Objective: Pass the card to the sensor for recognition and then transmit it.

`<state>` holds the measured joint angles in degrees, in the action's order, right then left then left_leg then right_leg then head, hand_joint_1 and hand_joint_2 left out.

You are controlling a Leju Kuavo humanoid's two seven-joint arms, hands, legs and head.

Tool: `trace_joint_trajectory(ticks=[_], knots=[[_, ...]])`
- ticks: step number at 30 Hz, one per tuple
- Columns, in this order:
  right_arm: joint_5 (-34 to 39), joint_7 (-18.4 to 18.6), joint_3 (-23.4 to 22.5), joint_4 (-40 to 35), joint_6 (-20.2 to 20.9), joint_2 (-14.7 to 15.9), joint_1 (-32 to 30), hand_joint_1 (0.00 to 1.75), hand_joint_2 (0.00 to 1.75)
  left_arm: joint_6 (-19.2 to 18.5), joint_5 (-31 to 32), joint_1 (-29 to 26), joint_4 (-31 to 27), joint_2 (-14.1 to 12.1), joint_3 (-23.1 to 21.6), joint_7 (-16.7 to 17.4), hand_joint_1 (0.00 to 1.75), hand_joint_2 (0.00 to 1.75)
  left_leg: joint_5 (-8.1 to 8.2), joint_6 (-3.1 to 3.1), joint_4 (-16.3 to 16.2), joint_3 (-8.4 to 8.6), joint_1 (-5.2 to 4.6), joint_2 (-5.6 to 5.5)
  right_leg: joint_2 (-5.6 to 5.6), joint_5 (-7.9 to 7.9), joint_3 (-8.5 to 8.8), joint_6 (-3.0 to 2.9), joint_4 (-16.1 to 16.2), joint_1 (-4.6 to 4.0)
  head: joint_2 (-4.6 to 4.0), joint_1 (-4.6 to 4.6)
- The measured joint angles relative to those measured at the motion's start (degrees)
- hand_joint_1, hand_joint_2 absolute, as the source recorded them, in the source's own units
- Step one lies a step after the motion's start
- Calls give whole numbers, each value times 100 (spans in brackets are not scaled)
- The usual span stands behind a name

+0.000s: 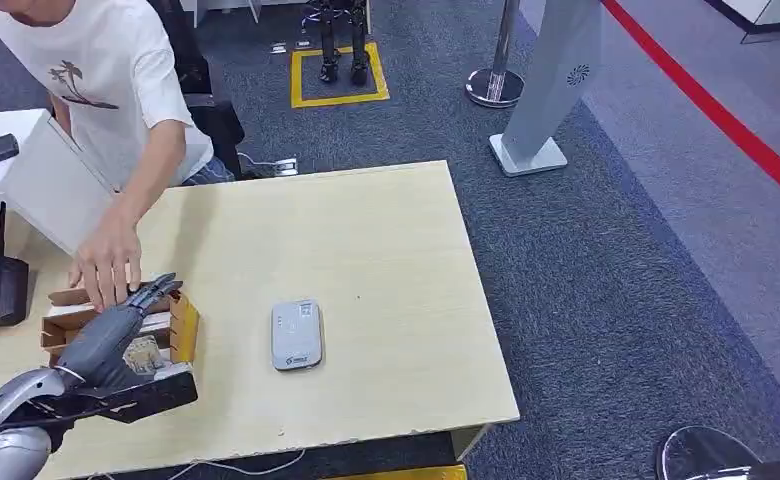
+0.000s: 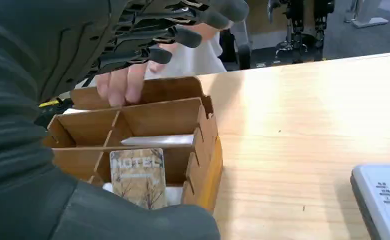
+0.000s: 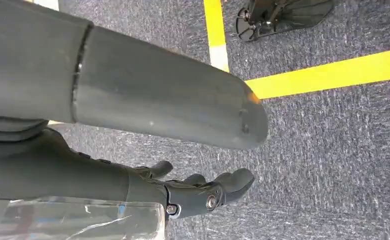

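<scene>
Right now the robot's left hand hovers over a partitioned wooden box at the near left of the table, its fingers spread and grasping nothing. A card printed "HOTEL" stands tilted in the box's near compartment, and a white card lies in the compartment behind it. A person's hand rests on the far edge of the box, just beyond the robot's fingertips. The grey sensor lies flat on the table to the right of the box, near but apart from it. The right hand hangs over grey carpet (a yellow floor line crosses it), fingers loosely apart and empty.
</scene>
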<state>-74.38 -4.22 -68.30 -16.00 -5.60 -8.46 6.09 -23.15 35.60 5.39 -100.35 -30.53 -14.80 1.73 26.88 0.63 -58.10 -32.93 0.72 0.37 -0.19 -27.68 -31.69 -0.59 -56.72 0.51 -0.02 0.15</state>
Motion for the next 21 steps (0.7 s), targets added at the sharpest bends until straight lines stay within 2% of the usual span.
trace_joint_trajectory(ticks=[2, 4, 8, 10, 15, 21], knots=[[0, 0, 9, 4, 2, 0, -2, 0, 175, 50, -100, -42, -54, -37, 0, -11, 0, 175, 0, 0, 0, 0, 0, 0, 0, 1, 2, -1, 0, 0, 0, -2], [0, 2, 17, 7, 2, 2, -1, 0, 175, 206, -449, -156, -120, -2, 4, -175, 0, 175, 0, 0, 0, 3, -1, 2, 2, 2, 5, -1, 0, 1, 0, -4], [2, 7, 20, 31, 0, 0, -6, 0, 175, 635, -717, -560, -356, 286, 2, -457, 0, 175, 1, -1, -1, 2, -2, 2, 3, 2, 2, -1, 4, 1, 0, -2], [33, 4, 20, 42, -11, 0, -4, 0, 175, 835, -732, -701, -428, 514, -4, -569, 0, 175, 3, -3, -1, 1, -5, 0, -1, 1, 3, 1, 6, 2, 0, -4], [122, 7, 17, 52, -46, -17, -1, 0, 175, 1403, -529, -1005, -553, 1341, -203, -874, 0, 175, 8, -10, -2, 0, -7, 1, 0, 0, 5, 2, 8, 3, 0, -4], [122, 7, 17, 52, -46, -17, -1, 0, 175, 1403, -529, -1005, -553, 1341, -203, -874, 0, 175, 8, -10, -2, 0, -7, 1, 0, 0, 5, 2, 8, 3, 0, -4]])
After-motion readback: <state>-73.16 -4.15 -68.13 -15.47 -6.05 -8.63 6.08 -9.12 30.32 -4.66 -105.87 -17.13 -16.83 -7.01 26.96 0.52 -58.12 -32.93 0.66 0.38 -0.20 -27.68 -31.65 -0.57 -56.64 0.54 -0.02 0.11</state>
